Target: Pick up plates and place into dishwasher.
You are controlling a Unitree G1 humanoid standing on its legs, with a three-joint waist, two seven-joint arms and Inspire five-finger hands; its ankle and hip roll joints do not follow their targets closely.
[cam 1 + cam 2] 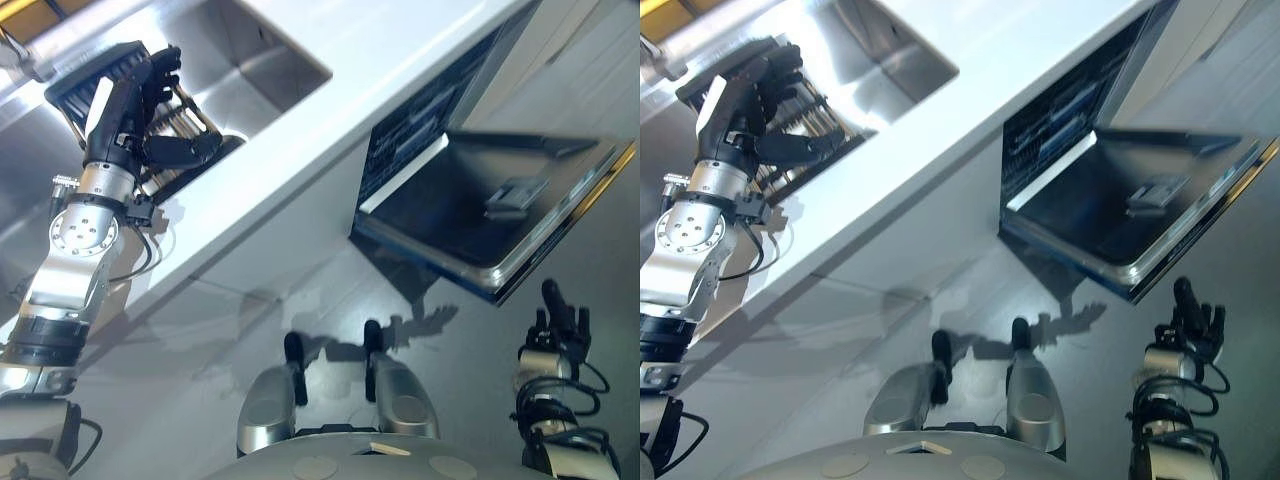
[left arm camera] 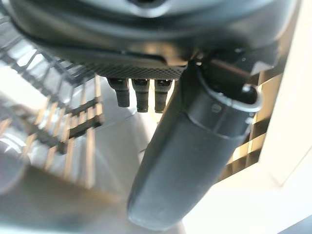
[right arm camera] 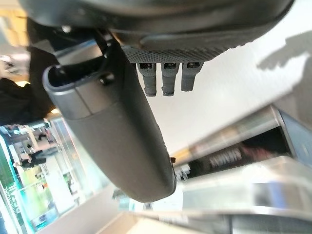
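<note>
- The right hand (image 1: 556, 325) moved low, fingers relaxed, below the open stainless dishwasher door (image 1: 500, 205).
- The left hand (image 1: 140, 105), released, hovered at the black wire dish rack (image 1: 190, 125); no plate discernible, so it risked snagging wires.

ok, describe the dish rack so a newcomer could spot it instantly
Start at the white counter with its steel sink. In the basin, under the left hand, sits the dish rack. Its dark parallel wires set it apart from the smooth surfaces around it.
</note>
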